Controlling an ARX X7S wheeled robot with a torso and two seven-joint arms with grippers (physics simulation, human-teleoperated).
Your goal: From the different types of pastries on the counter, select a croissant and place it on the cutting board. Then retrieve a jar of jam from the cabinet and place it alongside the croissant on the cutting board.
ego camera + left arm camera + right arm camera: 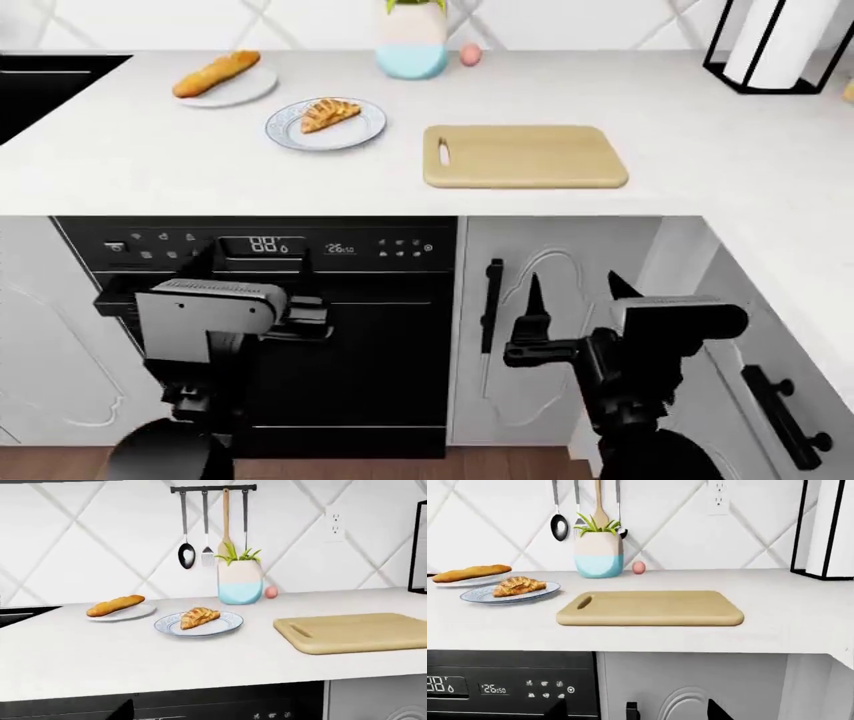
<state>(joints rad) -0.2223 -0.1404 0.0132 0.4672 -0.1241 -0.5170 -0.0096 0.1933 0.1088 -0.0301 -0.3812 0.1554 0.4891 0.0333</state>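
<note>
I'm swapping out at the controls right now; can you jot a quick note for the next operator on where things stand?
Left gripper: low in front of the dishwasher, holding nothing; open or shut unclear.
Right gripper: open, empty, before the lower cabinet door.
Croissant sits on the blue-patterned plate; the loaf is on the plate behind it.
Cutting board on the counter is bare.
Jam jar not in view.
Done: nothing. Left: both placements.

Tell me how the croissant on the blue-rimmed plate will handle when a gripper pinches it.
The croissant looks flaky and ridged, so it probably crushes or sheds under a firm pinch. It seems light for its bulk. Lying loose on the smooth plate, it may slide if nudged, and its crescent shape makes rolling unlikely.
</note>
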